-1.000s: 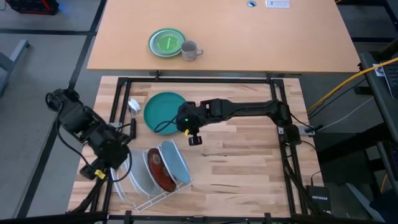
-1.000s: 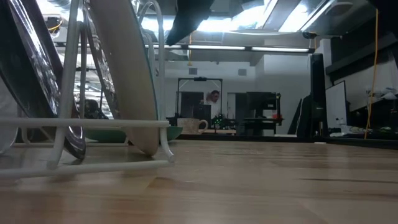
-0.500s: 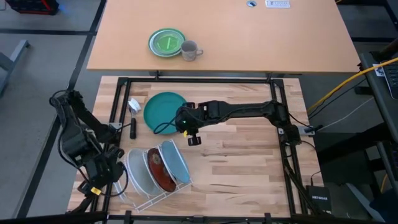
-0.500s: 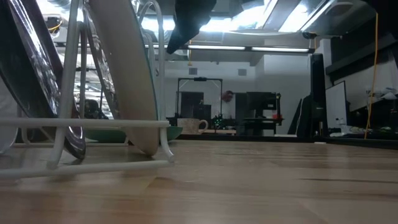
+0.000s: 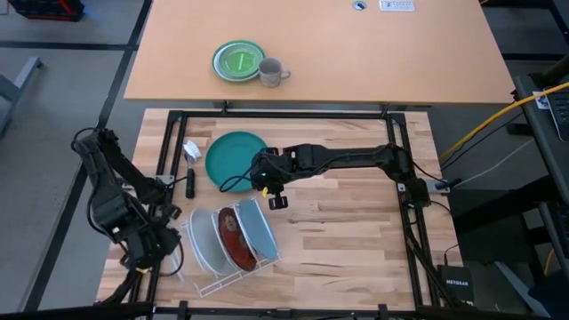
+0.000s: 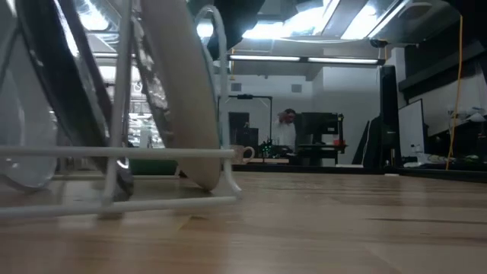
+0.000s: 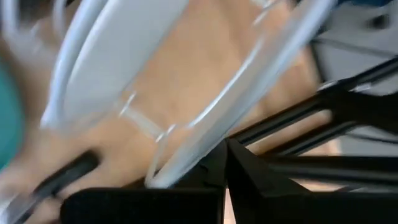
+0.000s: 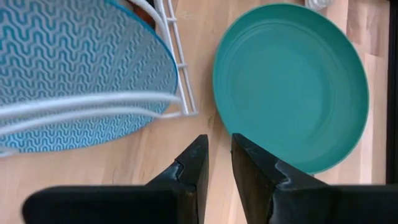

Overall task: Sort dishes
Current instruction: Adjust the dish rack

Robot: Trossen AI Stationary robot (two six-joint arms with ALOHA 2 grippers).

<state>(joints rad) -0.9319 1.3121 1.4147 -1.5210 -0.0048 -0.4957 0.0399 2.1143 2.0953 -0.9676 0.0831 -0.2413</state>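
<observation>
Wooden counter (image 5: 356,231) carries all task items; a second, paler desk (image 5: 373,53) lies beyond it.

Landmark: the white wire rack (image 5: 233,271), at the near left of the counter.

**Rack contents.** Three plates stand on edge in its slots:
- white plate (image 5: 201,242), slot on the left-arm side;
- dark red plate (image 5: 233,246), middle slot;
- light blue plate (image 5: 260,228), slot on the right-arm side. Its wave-patterned face is clear in the right wrist view.

**Left gripper** (image 5: 142,252): at the rack, on its left-arm side at the counter edge. Fingers closed, holding the rack's end wire. The left wrist view shows rack wire and the white plate close ahead.

**Teal plate** (image 5: 235,160): lies flat on the counter, just beyond the rack. It is the only task dish not yet racked.

**Right gripper** (image 5: 265,173): hovers at the teal plate's edge on the side away from the left arm. Fingers (image 8: 193,163) part-open with a narrow gap, empty.

**Step in hand (judgement):** shift the rack with the left gripper.
1. Keep the left fingers on the end wire.
2. Hold firmly while the rack slides on the wood.
3. Keep the racked plates upright.
4. Avoid striking the teal plate.

**Beyond the rack, on the desk:** green plate (image 5: 237,60) and grey mug (image 5: 271,72), touching or nearly so. Not part of the task
</observation>
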